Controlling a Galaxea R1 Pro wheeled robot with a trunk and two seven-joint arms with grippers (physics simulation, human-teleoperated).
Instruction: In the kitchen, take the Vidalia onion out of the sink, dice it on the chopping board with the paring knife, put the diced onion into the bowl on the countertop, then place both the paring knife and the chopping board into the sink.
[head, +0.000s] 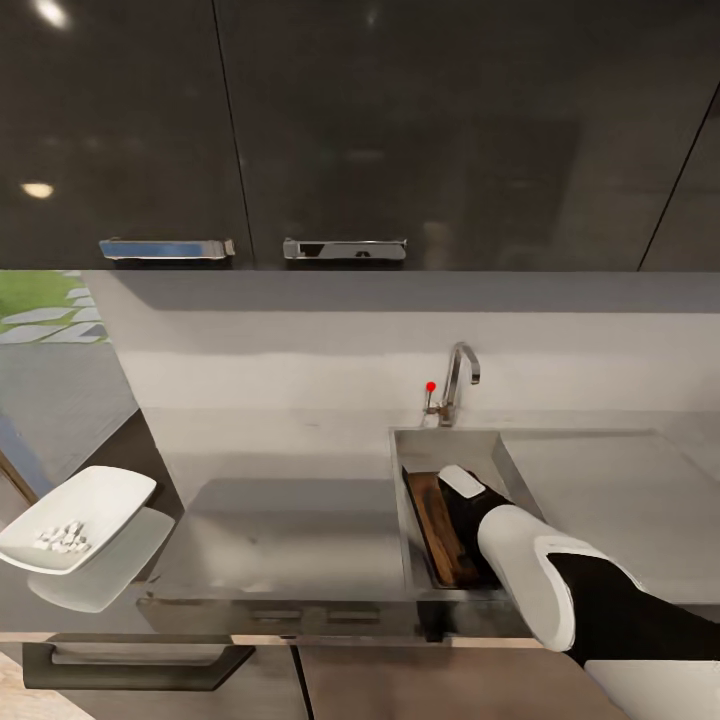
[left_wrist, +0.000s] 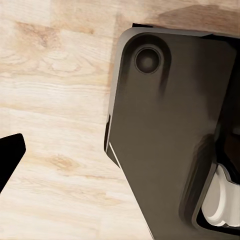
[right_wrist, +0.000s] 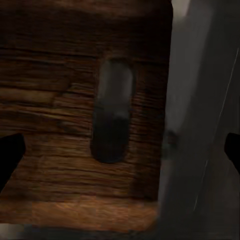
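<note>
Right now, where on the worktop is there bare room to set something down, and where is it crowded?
Free: the grey countertop stretch between the bowl of white pieces and the sink, and the flat drainboard on the sink's far side. Crowded: the basin itself, where the chopping board lies and the right arm reaches in.

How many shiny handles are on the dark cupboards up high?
2. One handle sits at the bottom edge of the left cupboard door, and the other handle is right beside it on the next door. Cupboards further right might have more, out of sight.
</note>
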